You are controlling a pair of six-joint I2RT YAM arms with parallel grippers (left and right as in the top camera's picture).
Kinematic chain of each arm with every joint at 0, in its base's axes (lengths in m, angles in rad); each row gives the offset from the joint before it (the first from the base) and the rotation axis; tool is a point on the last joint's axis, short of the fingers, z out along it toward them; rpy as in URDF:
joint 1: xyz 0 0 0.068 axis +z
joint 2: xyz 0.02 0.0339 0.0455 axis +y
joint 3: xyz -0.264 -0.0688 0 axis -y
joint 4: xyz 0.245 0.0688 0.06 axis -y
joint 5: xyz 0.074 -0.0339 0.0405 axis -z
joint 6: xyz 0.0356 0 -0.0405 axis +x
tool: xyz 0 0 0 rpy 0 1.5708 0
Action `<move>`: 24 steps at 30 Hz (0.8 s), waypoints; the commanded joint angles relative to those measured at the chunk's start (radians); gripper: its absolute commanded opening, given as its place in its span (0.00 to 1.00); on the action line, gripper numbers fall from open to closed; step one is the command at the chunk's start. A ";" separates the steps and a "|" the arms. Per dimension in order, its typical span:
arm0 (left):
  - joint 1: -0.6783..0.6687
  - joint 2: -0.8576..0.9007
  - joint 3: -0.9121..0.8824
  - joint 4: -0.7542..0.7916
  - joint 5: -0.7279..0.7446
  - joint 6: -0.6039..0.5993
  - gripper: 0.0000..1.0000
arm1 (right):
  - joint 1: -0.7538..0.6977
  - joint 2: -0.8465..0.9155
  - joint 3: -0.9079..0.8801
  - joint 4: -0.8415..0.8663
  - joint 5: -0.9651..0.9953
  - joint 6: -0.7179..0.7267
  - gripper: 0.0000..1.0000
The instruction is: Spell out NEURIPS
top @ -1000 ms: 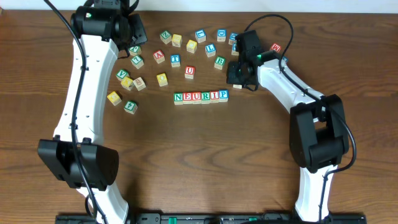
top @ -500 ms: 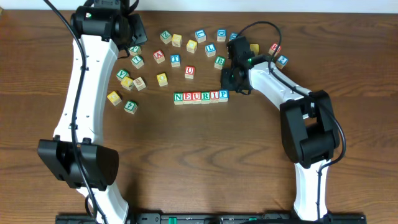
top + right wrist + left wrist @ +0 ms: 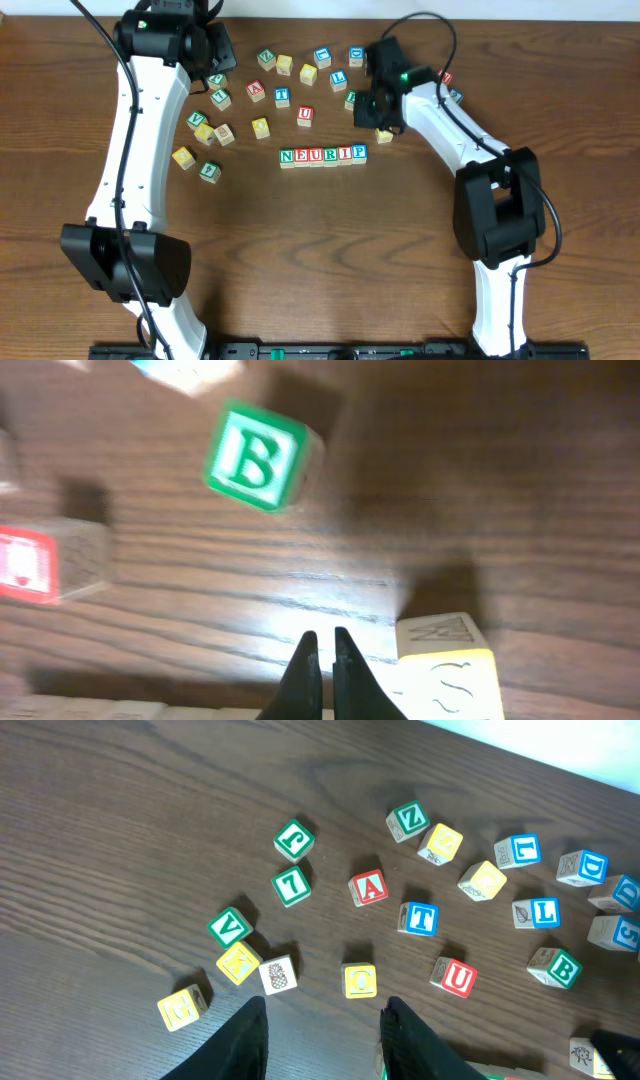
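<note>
Six cubes reading N, E, U, R, I, P stand in a row [image 3: 323, 155] at mid table. A yellow-faced S cube [image 3: 384, 135] sits just right of the P [image 3: 358, 153] and slightly behind it, with a gap between them. My right gripper [image 3: 371, 118] hovers low beside this cube, shut on nothing. In the right wrist view its fingertips [image 3: 324, 636] are pressed together, with the yellow S cube [image 3: 450, 680] just to their right. My left gripper [image 3: 325, 1010] hangs at the back left, open and empty, above bare wood.
Several loose cubes lie scattered behind the row, among them a green B [image 3: 255, 457], a red U [image 3: 457, 977], a blue T [image 3: 418, 918] and a red A [image 3: 369, 887]. Several yellow and green cubes [image 3: 205, 130] lie at the left.
My right arm has swung left and its gripper has moved toward the back, leaving the yellow cube showing beside the P. The left arm has not moved.
</note>
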 commanded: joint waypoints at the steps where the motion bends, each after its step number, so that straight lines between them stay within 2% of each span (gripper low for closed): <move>1: 0.001 0.006 0.003 -0.002 -0.006 0.010 0.37 | -0.024 -0.001 0.063 -0.044 0.011 -0.013 0.06; 5: 0.001 0.006 0.003 -0.002 -0.006 0.010 0.37 | -0.060 -0.001 0.073 -0.090 0.012 -0.048 0.25; 9: 0.001 0.006 0.003 -0.002 -0.006 0.010 0.37 | -0.080 0.000 0.064 -0.112 0.010 -0.089 0.38; 14: 0.001 0.006 0.003 -0.002 -0.006 0.010 0.37 | -0.079 0.000 0.045 -0.112 0.000 -0.142 0.42; 24: 0.001 0.006 0.003 -0.002 -0.006 0.010 0.37 | -0.053 0.036 0.043 -0.114 -0.018 -0.164 0.41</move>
